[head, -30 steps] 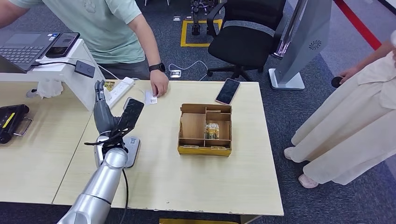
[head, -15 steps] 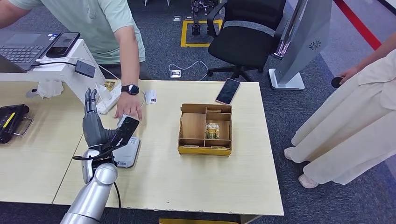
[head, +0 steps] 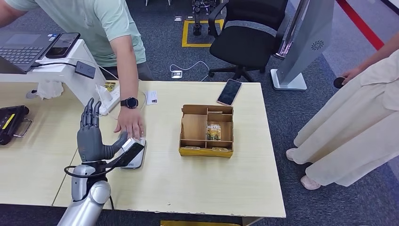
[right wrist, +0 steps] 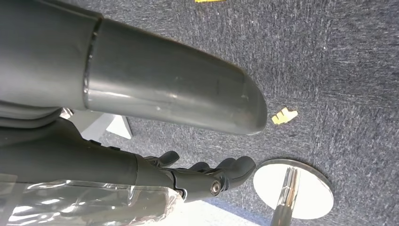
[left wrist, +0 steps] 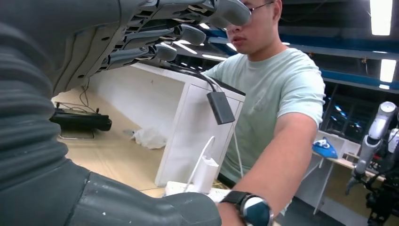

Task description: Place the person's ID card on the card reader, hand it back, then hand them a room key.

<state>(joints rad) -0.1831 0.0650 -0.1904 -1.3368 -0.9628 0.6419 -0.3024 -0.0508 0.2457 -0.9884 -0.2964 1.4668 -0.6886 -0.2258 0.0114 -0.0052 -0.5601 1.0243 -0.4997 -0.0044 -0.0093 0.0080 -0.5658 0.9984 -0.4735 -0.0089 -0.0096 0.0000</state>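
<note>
My left hand (head: 91, 136) stands upright at the table's front left, fingers straight and spread, thumb pointing at the grey card reader (head: 138, 160). It holds nothing, and its fingers (left wrist: 179, 33) are also empty in the left wrist view. A person's hand (head: 131, 126) with a black watch (left wrist: 254, 209) rests on the reader's far end. A small white card (head: 151, 97) lies on the table beyond it. Key cards (head: 213, 132) lie in a cardboard box (head: 205, 152) mid-table. My right hand (right wrist: 211, 176) hangs over the carpet, fingers loosely bent, empty.
A phone (head: 229, 92) lies at the table's far edge. A white stand (head: 61, 70) with a laptop and a power strip (head: 112, 98) sit at the far left, a black device (head: 11, 123) further left. A second person (head: 357, 122) stands at the right.
My left hand has drawn back toward me and to the left, down beside the reader. The person's hand left the white card and came onto the reader.
</note>
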